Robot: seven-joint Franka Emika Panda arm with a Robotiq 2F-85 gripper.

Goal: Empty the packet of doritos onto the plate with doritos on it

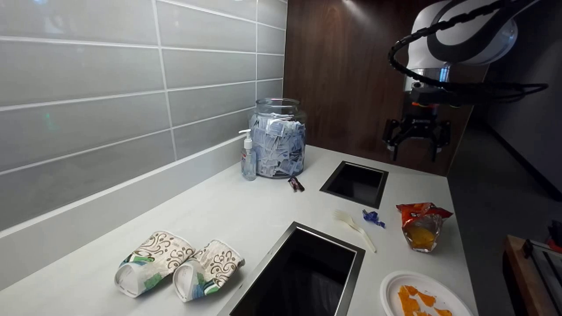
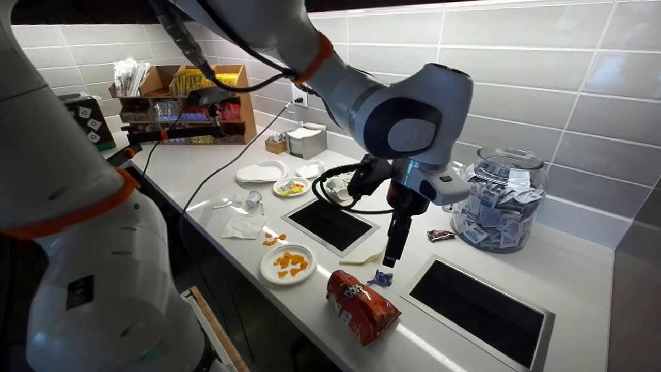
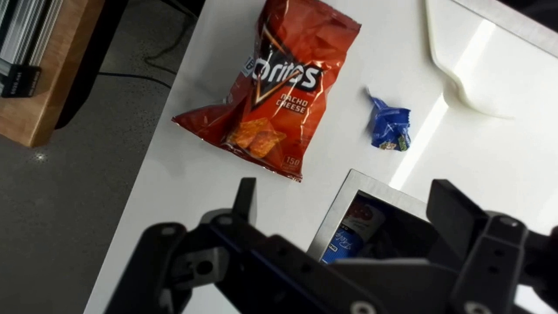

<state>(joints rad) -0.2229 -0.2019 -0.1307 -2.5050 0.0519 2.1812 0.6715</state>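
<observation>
The packet of doritos [image 1: 422,215] is a red-orange foil bag lying on the white counter near its edge; it also shows in an exterior view [image 2: 359,305] and the wrist view [image 3: 290,87]. Its silver-lined mouth is open towards the plate, with orange visible inside. The plate with doritos on it [image 1: 388,293] is white and round, holding broken orange chips; it also shows in an exterior view [image 2: 268,269] and is out of the wrist view. My gripper [image 1: 414,152], also in an exterior view [image 2: 391,261] and the wrist view [image 3: 346,192], is open and empty above the counter, apart from the packet.
A blue wrapper [image 3: 390,126] and a pale fork [image 1: 356,229] lie near the packet. Framed dark openings [image 1: 356,183] [image 2: 480,310] are set in the counter. A large glass jar [image 1: 279,145] stands by the tiled wall. Loose chips [image 2: 273,239] lie beside the plate.
</observation>
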